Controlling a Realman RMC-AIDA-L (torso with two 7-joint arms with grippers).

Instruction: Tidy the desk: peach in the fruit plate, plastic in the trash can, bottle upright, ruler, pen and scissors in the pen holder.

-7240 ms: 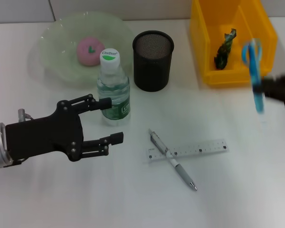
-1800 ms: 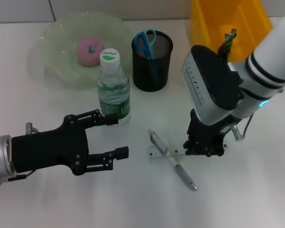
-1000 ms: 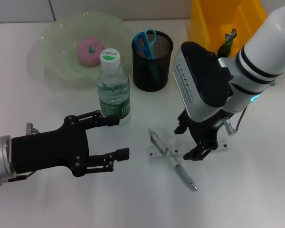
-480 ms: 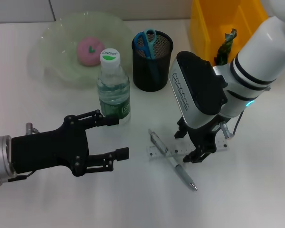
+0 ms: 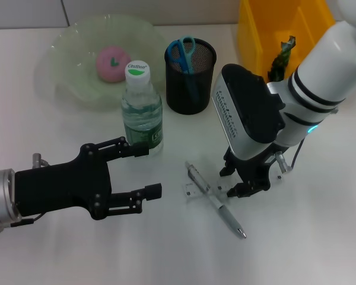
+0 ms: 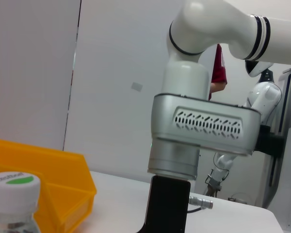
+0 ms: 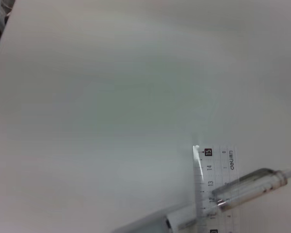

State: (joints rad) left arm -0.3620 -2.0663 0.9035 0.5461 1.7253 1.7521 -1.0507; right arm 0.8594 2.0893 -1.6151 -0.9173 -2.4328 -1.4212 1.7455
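Note:
My right gripper [image 5: 242, 183] is down at the clear ruler [image 5: 193, 190], open, with a finger on each side of its width, and covers most of it. The grey pen [image 5: 218, 203] lies slantwise across the ruler's left end; the right wrist view shows the ruler [image 7: 216, 189] and pen [image 7: 252, 185] crossed. The blue scissors [image 5: 183, 48] stand in the black mesh pen holder [image 5: 191, 83]. The pink peach [image 5: 111, 63] lies in the green fruit plate [image 5: 71, 89]. The bottle [image 5: 141, 113] stands upright. Dark plastic [image 5: 280, 59] lies in the yellow trash can [image 5: 254, 41]. My left gripper [image 5: 146, 170] hovers open near the bottle.
The left wrist view shows the bottle cap [image 6: 14, 187], the yellow bin [image 6: 58, 182] and the right arm [image 6: 203, 131] beyond. The bottle stands close to the pen holder. Bare white desk lies in front of the pen and to the right of the ruler.
The scissors went from my right gripper into the pen holder. In the last second the right gripper settled lower on the ruler and edged left. The left arm stayed still.

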